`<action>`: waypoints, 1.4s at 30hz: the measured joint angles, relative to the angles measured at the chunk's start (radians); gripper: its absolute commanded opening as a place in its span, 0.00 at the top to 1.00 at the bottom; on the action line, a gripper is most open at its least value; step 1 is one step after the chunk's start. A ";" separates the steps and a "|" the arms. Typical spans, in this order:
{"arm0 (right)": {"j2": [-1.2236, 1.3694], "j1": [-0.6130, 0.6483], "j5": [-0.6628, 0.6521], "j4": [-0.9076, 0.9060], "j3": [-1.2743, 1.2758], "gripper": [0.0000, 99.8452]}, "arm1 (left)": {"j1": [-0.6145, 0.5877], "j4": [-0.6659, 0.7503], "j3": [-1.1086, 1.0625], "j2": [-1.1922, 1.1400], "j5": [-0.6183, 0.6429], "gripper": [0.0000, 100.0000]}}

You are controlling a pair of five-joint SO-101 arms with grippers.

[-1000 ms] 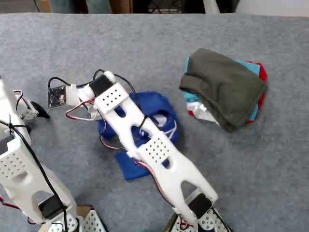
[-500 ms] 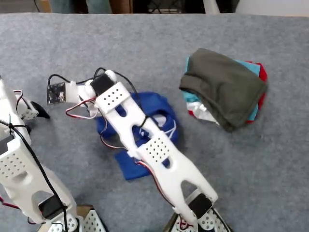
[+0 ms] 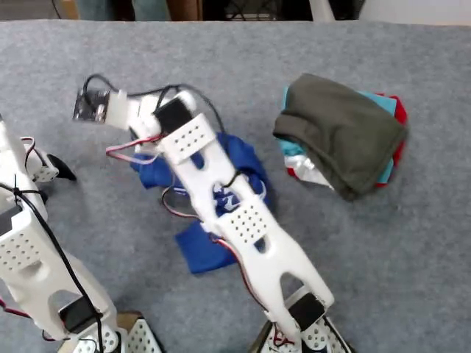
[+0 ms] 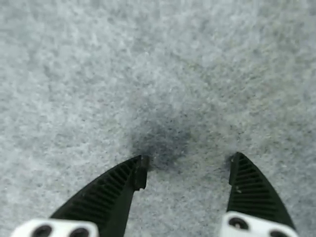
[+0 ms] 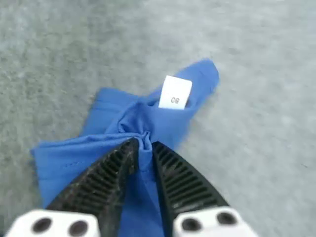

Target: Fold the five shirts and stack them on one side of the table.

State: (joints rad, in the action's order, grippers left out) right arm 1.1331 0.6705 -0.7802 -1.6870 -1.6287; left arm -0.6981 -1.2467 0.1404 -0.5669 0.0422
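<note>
A grey felt table (image 3: 412,279) is spread beneath both arms, and a strip of floor with furniture legs is seen beyond its far edge.

Nearest, at about eight o'clock in the high view, the left gripper (image 4: 190,165) is held low over bare felt. Its jaws are spread wide and nothing is carried between them. It is judged to be parked there so that the middle of the table is left free for the other arm.

Towards the centre, the blue shirt (image 3: 195,254) is found crumpled under the right arm, one flap trailing towards seven o'clock. The right gripper (image 5: 144,144) is closed tightly on a bunched fold of this shirt, the cloth being gathered into a knot between the ribbed jaws. The pinch is taken close to the neck, probably so that the shirt can be drawn out and laid flat before it is folded.

A white label (image 5: 175,93) is sewn just beyond the pinched fold. A small dark mark is printed on it, seemingly a size; no other writing is made out anywhere.

Farthest, at about two o'clock, the pile of folded shirts (image 3: 338,132) is set well apart from the blue one. An olive shirt is laid on top, with teal, red and white edges showing beneath. The blue shirt is taken to be the last one.
</note>
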 measured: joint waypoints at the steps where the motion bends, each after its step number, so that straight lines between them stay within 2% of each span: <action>1: -0.035 -0.005 0.000 -0.026 0.000 0.98 | 0.000 0.000 0.000 0.000 0.000 0.71; 10: -0.242 -0.015 0.078 -0.077 0.000 0.98 | 0.000 0.000 0.002 0.000 0.000 0.71; 16: -0.244 -0.015 0.140 -0.077 0.086 0.86 | 0.000 0.000 0.002 0.000 0.000 0.71; 19: -0.244 -0.015 0.146 -0.077 0.193 0.88 | 0.000 0.000 0.002 0.000 0.000 0.71; 22: -0.244 -0.017 0.153 -0.074 0.311 0.99 | 0.000 0.000 0.002 0.000 0.000 0.71; 25: -0.236 -0.023 0.155 -0.031 0.427 0.96 | 0.000 0.000 0.002 0.000 0.000 0.71; 31: -0.164 -0.020 0.155 0.057 0.439 0.95 | 0.000 0.000 0.011 0.000 0.000 0.71; 37: -0.080 -0.006 0.071 0.157 0.431 0.83 | 0.000 0.000 0.011 0.000 0.000 0.71; 42: -0.017 0.021 -0.008 0.169 0.345 0.81 | 0.000 0.000 0.011 0.000 0.000 0.71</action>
State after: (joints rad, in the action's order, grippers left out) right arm 1.1162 0.6920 -0.7879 -1.5182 -1.2835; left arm -0.6981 -1.2467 0.1511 -0.5669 0.0422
